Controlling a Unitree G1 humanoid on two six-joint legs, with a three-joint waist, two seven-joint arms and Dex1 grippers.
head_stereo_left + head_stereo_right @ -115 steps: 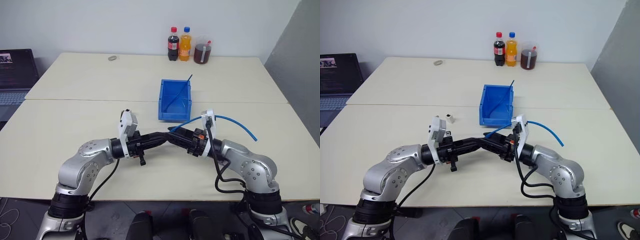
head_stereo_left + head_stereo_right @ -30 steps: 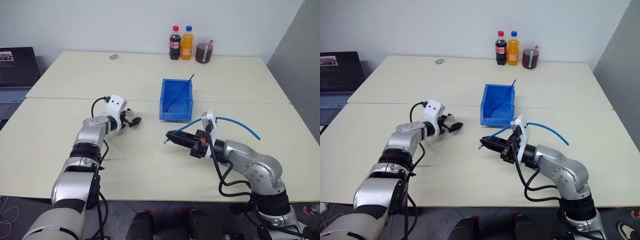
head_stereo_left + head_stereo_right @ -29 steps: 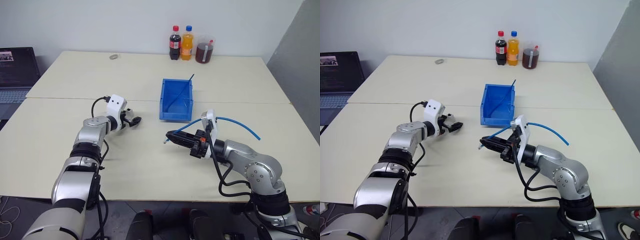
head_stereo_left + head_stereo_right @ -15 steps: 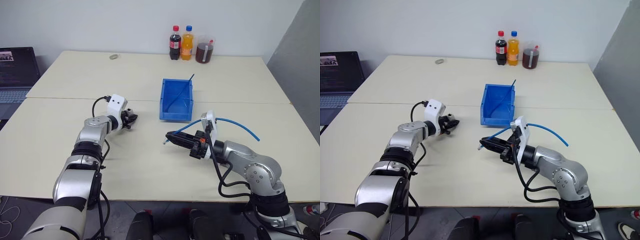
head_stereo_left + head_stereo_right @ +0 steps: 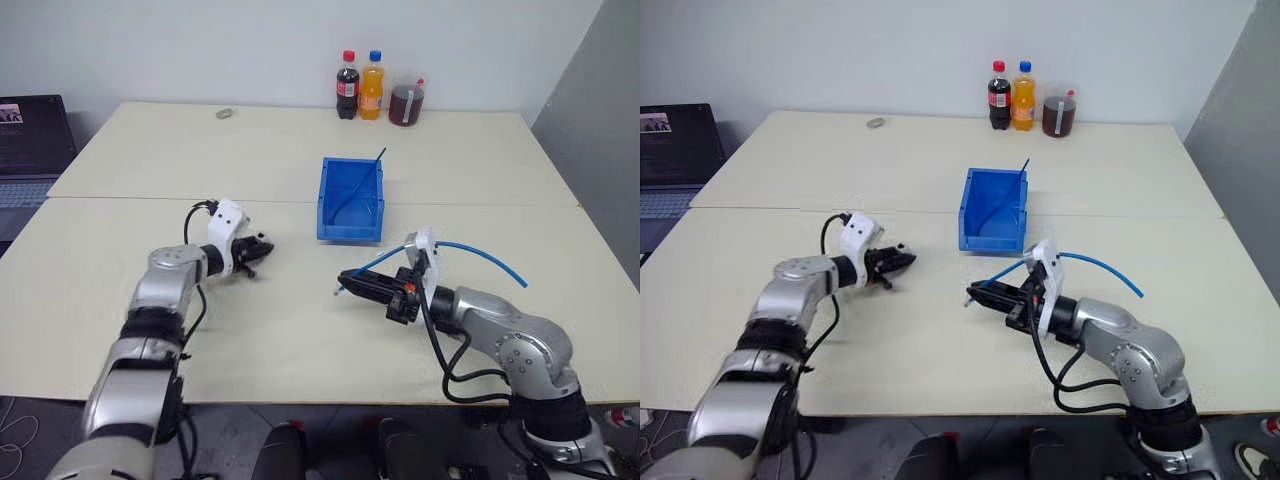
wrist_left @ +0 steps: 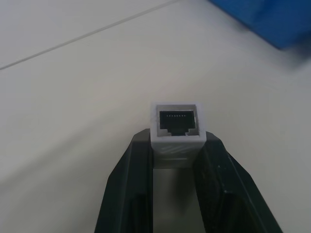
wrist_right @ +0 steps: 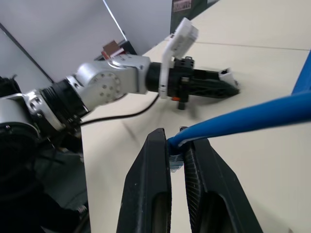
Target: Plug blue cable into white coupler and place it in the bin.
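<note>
White coupler (image 6: 177, 132) sits clamped between the left gripper's (image 6: 176, 160) fingers, socket facing outward (left wrist view). Right wrist view: right gripper (image 7: 177, 145) pinches the blue cable (image 7: 252, 116) just behind its plug. Head views: both grippers hover over the table (image 5: 280, 330); bin (image 5: 351, 199) lies at 12 o'clock.

On the table (image 5: 300, 330), the bin (image 5: 351, 200) sits centrally; three drinks (image 5: 378, 88) behind it, a laptop (image 5: 30, 150) far left.
</note>
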